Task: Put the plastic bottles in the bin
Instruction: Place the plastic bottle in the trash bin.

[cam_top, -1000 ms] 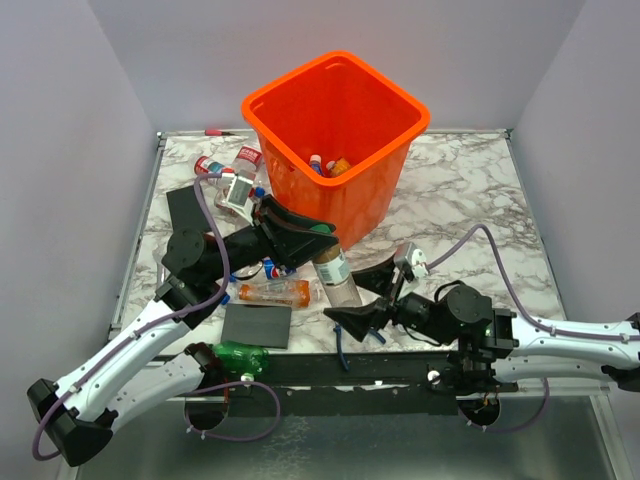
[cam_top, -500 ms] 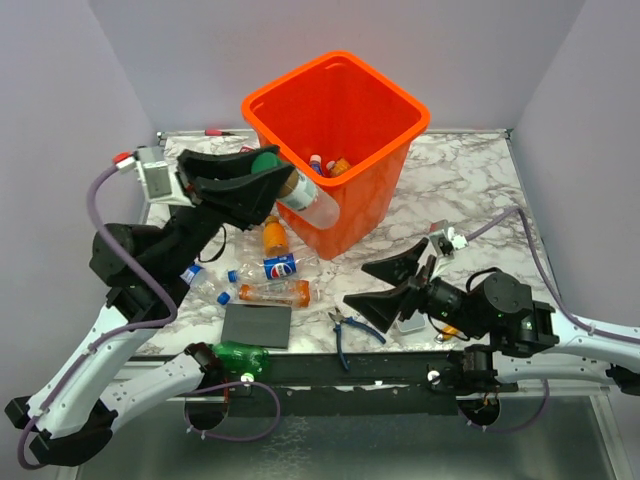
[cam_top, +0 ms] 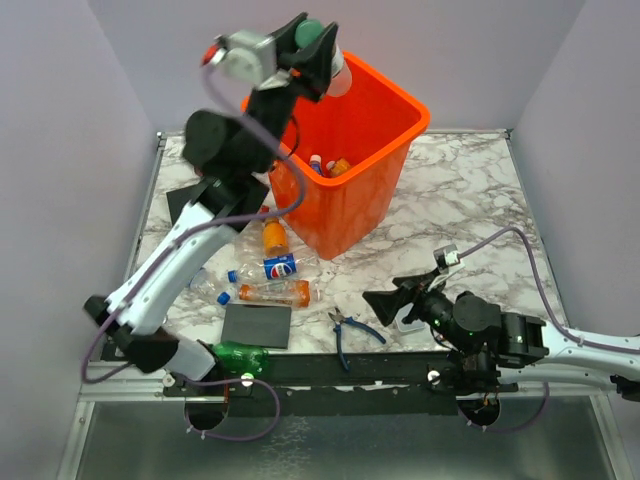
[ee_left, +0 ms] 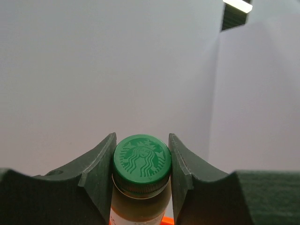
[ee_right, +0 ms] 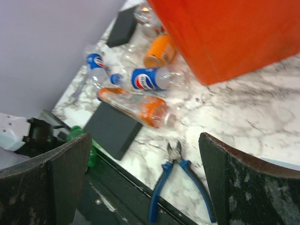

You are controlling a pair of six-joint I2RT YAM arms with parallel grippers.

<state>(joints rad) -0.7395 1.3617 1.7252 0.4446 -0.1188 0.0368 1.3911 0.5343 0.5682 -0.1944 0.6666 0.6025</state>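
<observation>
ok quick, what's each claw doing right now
left claw: closed on the green-capped plastic bottle
right claw: open, holding nothing

Bin [cam_top: 372, 190] uniformly bright orange; worktop [cam_top: 470, 190] white marble pattern with grey veining. Green-capped bottle [ee_left: 141, 158]: dark green cap printed with a paler green siren emblem. Also noted: blue-labelled bottle [cam_top: 283, 266], orange-tinted bottle [cam_top: 272, 292], green bottle [cam_top: 240, 355], blue-handled pliers [ee_right: 176, 159].

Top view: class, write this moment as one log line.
left end effector: shut on bottle, over bin | right end effector: open, by pliers
</observation>
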